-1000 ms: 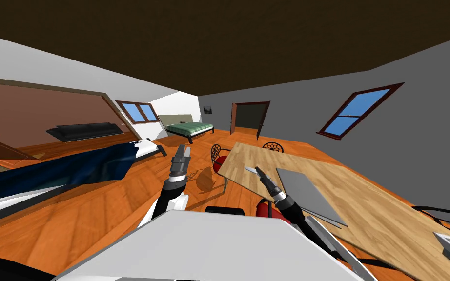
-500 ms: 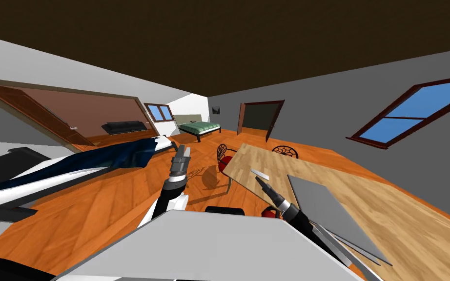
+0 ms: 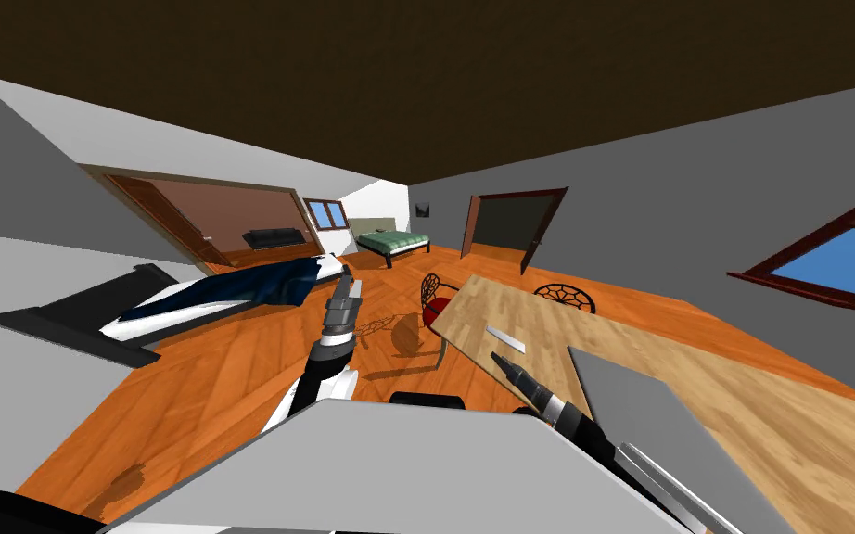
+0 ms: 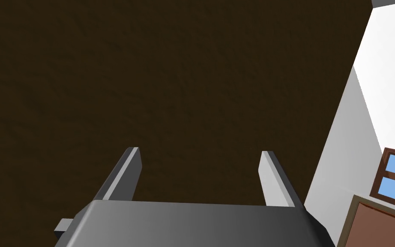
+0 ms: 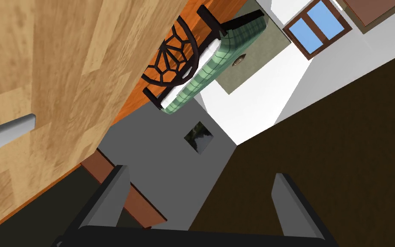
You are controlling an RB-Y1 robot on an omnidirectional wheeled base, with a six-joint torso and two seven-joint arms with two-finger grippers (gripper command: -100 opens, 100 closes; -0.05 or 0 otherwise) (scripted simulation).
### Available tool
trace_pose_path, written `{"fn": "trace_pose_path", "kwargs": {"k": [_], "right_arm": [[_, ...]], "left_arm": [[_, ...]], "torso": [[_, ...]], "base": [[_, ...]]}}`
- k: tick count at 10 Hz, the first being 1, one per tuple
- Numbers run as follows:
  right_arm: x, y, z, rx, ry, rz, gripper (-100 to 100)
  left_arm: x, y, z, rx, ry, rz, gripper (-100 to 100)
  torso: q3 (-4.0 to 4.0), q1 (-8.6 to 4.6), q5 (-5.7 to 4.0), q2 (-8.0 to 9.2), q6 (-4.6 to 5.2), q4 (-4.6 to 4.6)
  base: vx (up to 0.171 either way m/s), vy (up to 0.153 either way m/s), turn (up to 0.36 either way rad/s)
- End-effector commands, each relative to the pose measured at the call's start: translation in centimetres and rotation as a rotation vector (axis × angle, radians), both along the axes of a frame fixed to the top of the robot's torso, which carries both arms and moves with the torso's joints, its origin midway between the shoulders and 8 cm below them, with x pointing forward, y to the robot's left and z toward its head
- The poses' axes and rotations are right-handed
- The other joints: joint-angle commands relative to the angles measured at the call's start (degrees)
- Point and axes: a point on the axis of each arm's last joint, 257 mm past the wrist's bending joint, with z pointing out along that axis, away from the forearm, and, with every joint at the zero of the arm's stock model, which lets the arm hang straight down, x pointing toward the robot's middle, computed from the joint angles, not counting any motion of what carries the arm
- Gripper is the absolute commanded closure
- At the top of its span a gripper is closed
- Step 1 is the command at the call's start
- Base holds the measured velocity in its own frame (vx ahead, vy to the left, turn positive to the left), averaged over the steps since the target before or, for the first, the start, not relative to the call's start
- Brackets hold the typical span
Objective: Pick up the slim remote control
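The slim remote control (image 3: 505,338) is a thin light grey bar lying flat on the wooden table (image 3: 546,320), near its close edge. My right gripper (image 3: 498,358) hovers just short of it, over the table's edge. In the right wrist view its fingers (image 5: 115,193) stand wide open with nothing between them, and the remote's end (image 5: 4,133) lies off to one side, well apart from them. My left gripper (image 3: 350,287) is raised over the orange floor, away from the table. In the left wrist view its fingers (image 4: 126,173) are open and empty.
A flat grey slab (image 3: 657,417) lies on the table to the right of the remote. Dark wire-backed chairs (image 3: 433,298) with red seats stand at the table's far end. A bed with a dark blue cover (image 3: 231,289) lies left, across the floor.
The whole head picture has slid rightward, so I have turned left; the table and slab now sit closer to my right. My left arm keeps its pose, my right arm has shifted back and to the right, and the remote has not moved on the table.
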Motion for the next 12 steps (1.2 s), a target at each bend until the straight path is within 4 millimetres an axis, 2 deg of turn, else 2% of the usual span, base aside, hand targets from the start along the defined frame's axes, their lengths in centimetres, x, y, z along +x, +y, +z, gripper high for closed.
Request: {"fn": "trace_pose_path", "kwargs": {"k": [1, 2, 3, 4, 5, 6, 7, 8, 9, 10, 11, 12], "right_arm": [[-1.0, -1.3, -1.8, -0.042, 0.039, 0.003, -100], [-2.5, -2.6, -3.9, -0.103, 0.088, 0.025, -100], [-2.8, -3.3, -4.3, -0.117, 0.1, 0.024, -100], [-4.3, -4.4, -5.7, -0.177, 0.139, 0.058, -100], [-4.7, -5.4, -6.5, -0.191, 0.16, 0.044, -100], [-6.4, -7.0, -8.0, -0.255, 0.205, 0.075, -100], [-6.8, -7.7, -8.5, -0.264, 0.22, 0.064, -100], [-8.3, -9.0, -9.5, -0.322, 0.257, 0.1, -100], [-8.9, -10.2, -10.2, -0.336, 0.28, 0.084, -100], [-10.8, -12.0, -11.4, -0.396, 0.325, 0.113, -100], [-11.2, -12.7, -11.7, -0.404, 0.338, 0.104, -100], [-12.9, -14.2, -12.5, -0.459, 0.378, 0.135, -100]], "left_arm": [[0.0, 0.0, 0.0, 0.0, 0.0, 0.0, 0], [0.0, 0.0, 0.0, 0.0, 0.0, 0.0, 0], [0.0, 0.0, 0.0, 0.0, 0.0, 0.0, 0], [0.0, 0.0, 0.0, 0.0, 0.0, 0.0, 0], [0.0, 0.0, 0.0, 0.0, 0.0, 0.0, 0], [0.0, 0.0, 0.0, 0.0, 0.0, 0.0, 0], [0.0, 0.0, 0.0, 0.0, 0.0, 0.0, 0], [0.0, 0.0, 0.0, 0.0, 0.0, 0.0, 0], [0.0, 0.0, 0.0, 0.0, 0.0, 0.0, 0], [0.0, 0.0, 0.0, 0.0, 0.0, 0.0, 0], [0.0, 0.0, 0.0, 0.0, 0.0, 0.0, 0], [0.0, 0.0, 0.0, 0.0, 0.0, 0.0, 0]], "torso": [[0.0, 0.0, 0.0, 0.0, 0.0, 0.0], [0.0, -0.02, -0.02, 0.0, 0.05, 0.0], [0.0, -0.01, 0.0, -0.01, 0.02, 0.0], [-0.01, -0.02, -0.01, -0.02, 0.05, 0.0], [-0.02, -0.01, -0.01, -0.04, -0.01, -0.01], [-0.03, -0.03, -0.01, -0.05, 0.08, -0.01], [-0.04, -0.01, -0.01, -0.06, 0.01, -0.01], [-0.03, -0.02, 0.0, -0.05, 0.09, -0.01], [-0.05, -0.01, -0.01, -0.08, 0.01, -0.01], [-0.04, -0.02, -0.01, -0.06, 0.1, -0.01], [-0.04, -0.01, 0.0, -0.08, 0.04, -0.01], [-0.04, -0.01, -0.01, -0.08, 0.07, -0.01]], "base": [[-0.002, 0.002, 0.242], [-0.001, 0.007, 0.297], [0.001, 0.001, 0.185], [0.003, 0.01, 0.418], [0.006, -0.001, 0.175], [0.009, 0.01, 0.339], [0.011, 0.0, 0.151], [0.016, 0.007, 0.318], [0.015, -0.002, 0.168], [0.018, 0.007, 0.24], [0.015, 0.0, 0.207], [0.019, -0.004, 0.31]]}}
